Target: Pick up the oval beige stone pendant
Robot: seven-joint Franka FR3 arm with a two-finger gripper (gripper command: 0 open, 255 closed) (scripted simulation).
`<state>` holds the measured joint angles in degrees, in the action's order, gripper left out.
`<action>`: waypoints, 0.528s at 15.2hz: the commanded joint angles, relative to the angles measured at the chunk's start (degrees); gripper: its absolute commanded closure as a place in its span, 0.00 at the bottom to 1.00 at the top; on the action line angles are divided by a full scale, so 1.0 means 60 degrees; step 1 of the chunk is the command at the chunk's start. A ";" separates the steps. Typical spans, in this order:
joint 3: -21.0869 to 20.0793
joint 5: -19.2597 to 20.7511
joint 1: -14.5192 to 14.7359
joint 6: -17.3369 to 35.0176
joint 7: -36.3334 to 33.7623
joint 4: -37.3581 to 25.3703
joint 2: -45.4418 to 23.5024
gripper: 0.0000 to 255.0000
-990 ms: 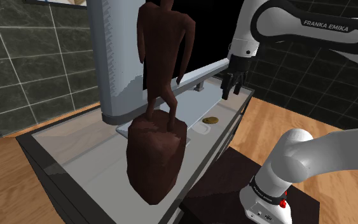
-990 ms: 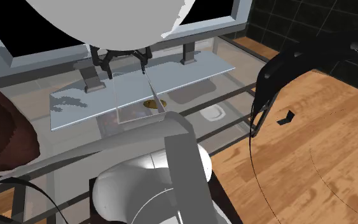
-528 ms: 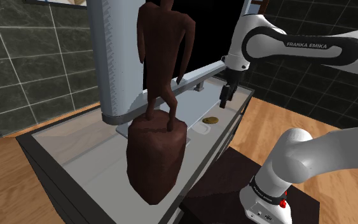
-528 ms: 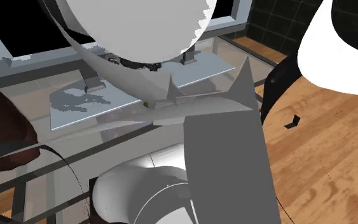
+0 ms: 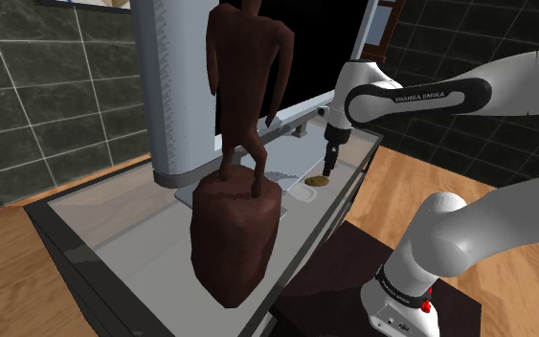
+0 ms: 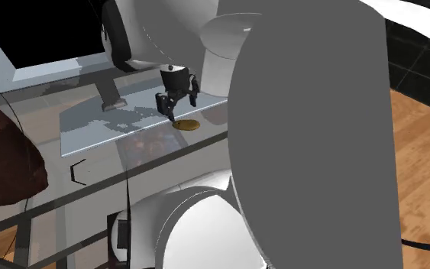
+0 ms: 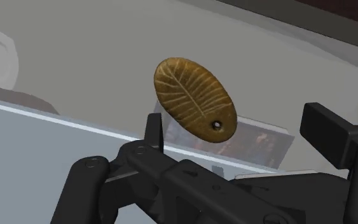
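The pendant is an oval golden-brown stone with carved leaf veins and a small hole at one end. It lies flat on the pale table top, near the edge on the shoulder view's right. My black gripper hangs just above it, pointing down and a little off to its side. Its fingers stand apart in the wrist view, gripper, with the pendant ahead of them and nearer one fingertip, untouched. In the second exterior view the gripper hovers right behind the pendant.
A tall dark brown figure statue stands on the table between the shoulder camera and the pendant. Behind it rises a grey-white upright panel with a black screen. A small white rounded piece lies beside the pendant. Wooden floor surrounds the table.
The arm swung toward the shoulder view's left and came down, bringing the gripper from high above the table's far edge to just over the pendant. The pendant has not moved.
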<state>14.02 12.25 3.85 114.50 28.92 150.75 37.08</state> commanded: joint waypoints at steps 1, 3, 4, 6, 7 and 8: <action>0.0357 0.0227 0.0179 0.0917 0.0831 0.0173 -0.0532 0.00; 0.0508 0.0309 0.0233 0.1358 0.1094 0.0291 -0.0797 0.00; 0.0530 0.0326 0.0228 0.1511 0.1087 0.0377 -0.0864 0.00; 0.0577 0.0360 0.0221 0.1822 0.1072 0.0544 -0.1009 0.00; 0.0600 0.0377 0.0218 0.1980 0.1065 0.0624 -0.1087 0.00; 0.0625 0.0394 0.0215 0.2139 0.1058 0.0703 -0.1169 0.00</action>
<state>17.50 14.45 5.23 126.34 35.13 154.54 30.58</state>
